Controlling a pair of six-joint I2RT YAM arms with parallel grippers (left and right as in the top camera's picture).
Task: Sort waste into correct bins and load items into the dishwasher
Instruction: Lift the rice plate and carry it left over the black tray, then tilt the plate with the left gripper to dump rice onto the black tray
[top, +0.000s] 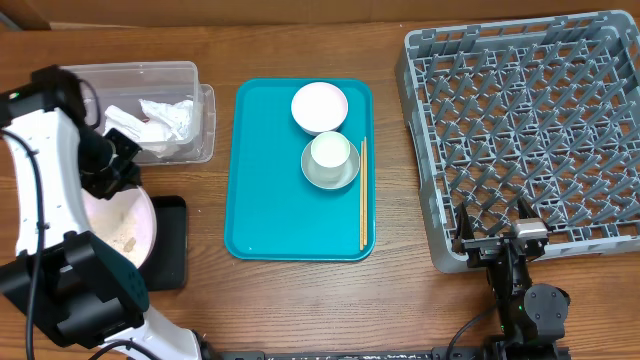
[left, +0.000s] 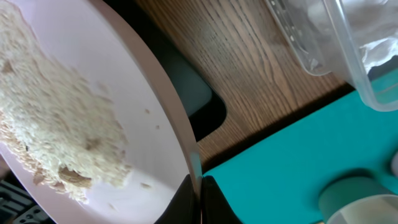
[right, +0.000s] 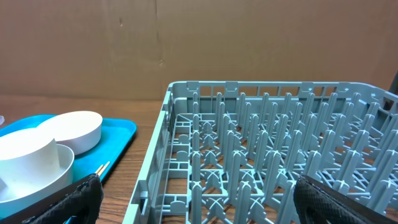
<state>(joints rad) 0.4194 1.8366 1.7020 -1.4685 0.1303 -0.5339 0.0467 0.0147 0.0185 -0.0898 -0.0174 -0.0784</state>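
My left gripper is shut on the rim of the round white plate, which carries loose rice and crumbs. The left wrist view shows the fingers pinching the plate's edge. The plate hangs over the left part of the black tray. The clear tub behind it holds crumpled napkins. My right gripper is open and empty at the front-left corner of the grey dish rack; its fingers are spread wide before the rack's pegs.
The teal tray in the middle holds a pale bowl, a white cup sitting in a pale green bowl, and chopsticks along its right edge. Bare wood lies between tray and rack.
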